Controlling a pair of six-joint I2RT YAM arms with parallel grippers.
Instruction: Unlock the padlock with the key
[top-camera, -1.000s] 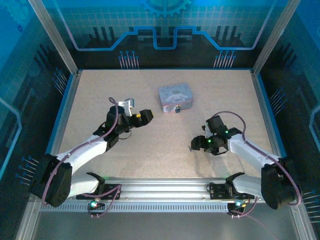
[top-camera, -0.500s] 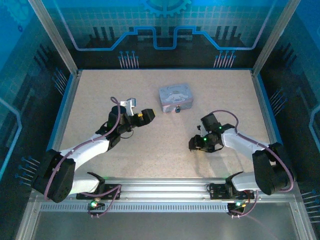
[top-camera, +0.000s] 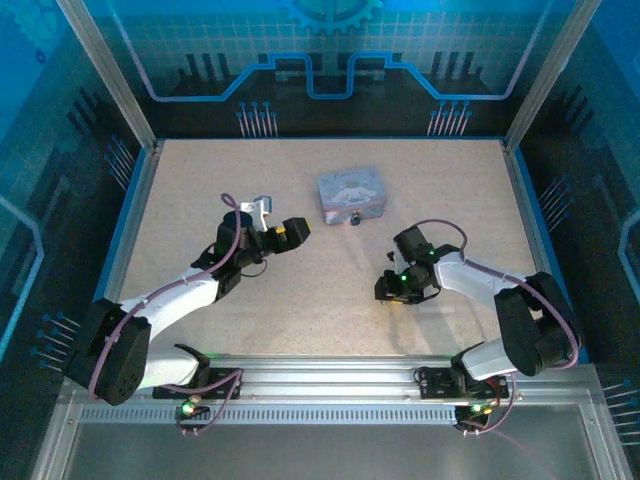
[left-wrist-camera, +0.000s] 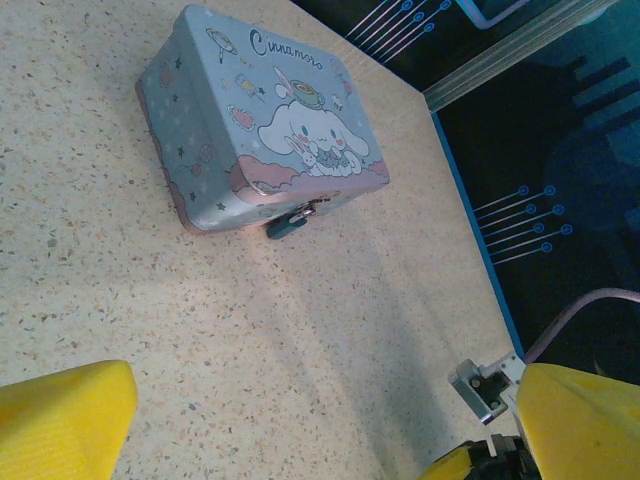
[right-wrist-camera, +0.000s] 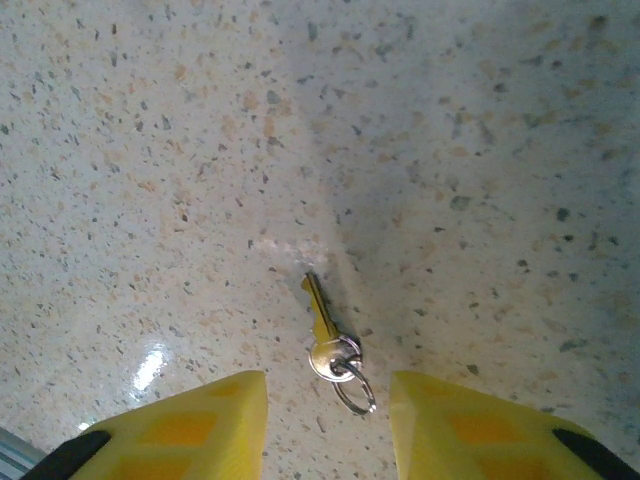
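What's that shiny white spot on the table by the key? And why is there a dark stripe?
Right wrist view: the spot is light glaring off the table, left of the key; the grey stripe is a soft shadow running down to the key. Left wrist view: the tin throws a faint shadow on the table too, on its padlock side.

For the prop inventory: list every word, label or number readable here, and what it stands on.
"Cinnamoro", in script on the lid of the pale blue rectangular cartoon-printed tin box; its last letters are unclear.
No readable marking on the small metal key.
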